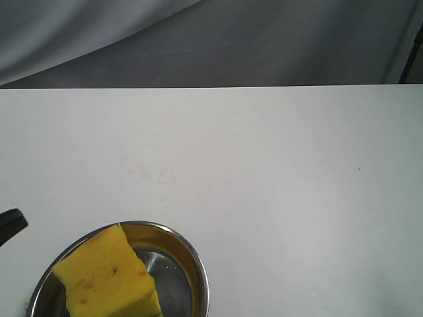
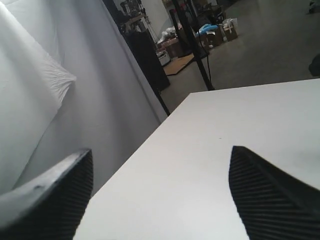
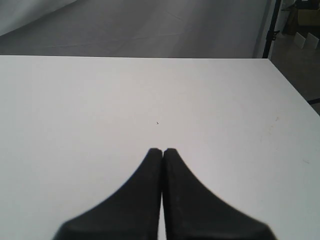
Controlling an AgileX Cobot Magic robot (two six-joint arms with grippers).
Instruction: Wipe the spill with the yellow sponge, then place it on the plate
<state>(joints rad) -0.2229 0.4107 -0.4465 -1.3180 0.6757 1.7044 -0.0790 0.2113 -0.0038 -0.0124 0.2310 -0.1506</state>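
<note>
The yellow sponge (image 1: 109, 277) lies tilted in the plate (image 1: 195, 264), a shiny steel dish at the near left of the exterior view. No orange spill shows; only a faint pale smear (image 1: 149, 173) marks the white table beyond the plate. My left gripper (image 2: 161, 150) is open, with nothing but bare table between its ribbed fingers (image 2: 270, 195). A dark tip of it (image 1: 12, 223) pokes in at the left edge of the exterior view, apart from the plate. My right gripper (image 3: 162, 150) is shut on nothing and is out of the exterior view.
The white table (image 1: 277, 172) ends at a far edge against a grey cloth backdrop (image 1: 198, 39). A tiny dark speck (image 1: 359, 169) sits at the right. The left wrist view shows a black stand (image 2: 192, 45) and clutter beyond the table.
</note>
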